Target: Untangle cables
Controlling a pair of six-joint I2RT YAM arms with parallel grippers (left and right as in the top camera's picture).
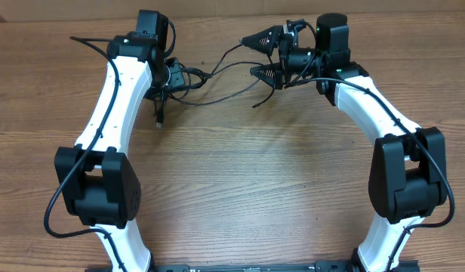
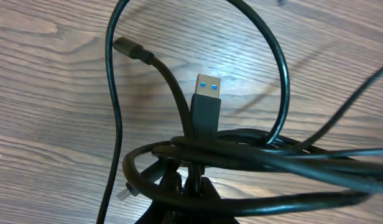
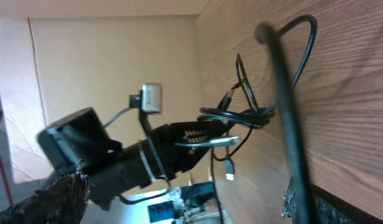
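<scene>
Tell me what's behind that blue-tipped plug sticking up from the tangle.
Behind the plug, only the bare wooden table shows. Looped cables cross in front of its lower end and cover it, so where its own cord runs cannot be seen.

Robot lab bench: wood-grain table (image 1: 232, 189) under the right gripper (image 1: 247, 57), plain tan wall panels (image 3: 110, 56) beyond the left gripper (image 3: 232, 134).
</scene>
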